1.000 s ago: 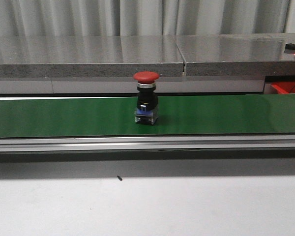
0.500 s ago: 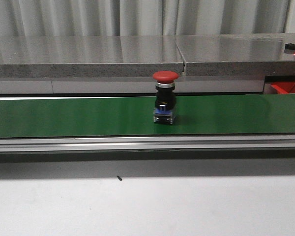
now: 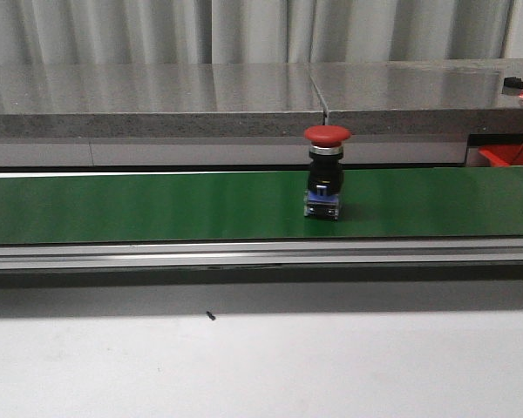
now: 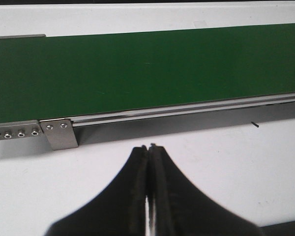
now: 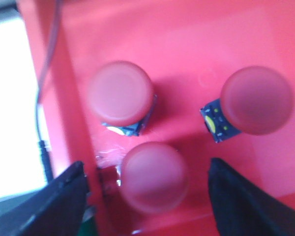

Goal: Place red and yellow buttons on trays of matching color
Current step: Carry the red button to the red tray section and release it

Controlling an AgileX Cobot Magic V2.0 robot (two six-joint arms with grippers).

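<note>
Nearest in the front view is a pale white counter (image 3: 261, 366), with one small dark speck (image 3: 211, 316) lying on it. Beyond that runs a silver metal rail (image 3: 261, 254) edging a long green conveyor belt (image 3: 113, 207). A red mushroom-head button (image 3: 326, 171) stands upright on the belt, right of centre, its black body resting on a small blue and clear base. Behind the belt sits a grey speckled stone ledge (image 3: 157, 97), then pale curtains. At the far right edge, a corner of the red tray (image 3: 508, 155) shows. In the left wrist view, the left gripper (image 4: 150, 150) hangs over the white counter just short of the belt's rail, its black jaws pressed together with nothing between them. In the right wrist view, the right gripper (image 5: 147, 196) hovers over the red tray (image 5: 187, 39), jaws spread wide apart, with one blurred red button (image 5: 155, 177) between them. Two more red buttons (image 5: 120, 93) (image 5: 255, 101) stand on the tray floor beyond it.
</note>
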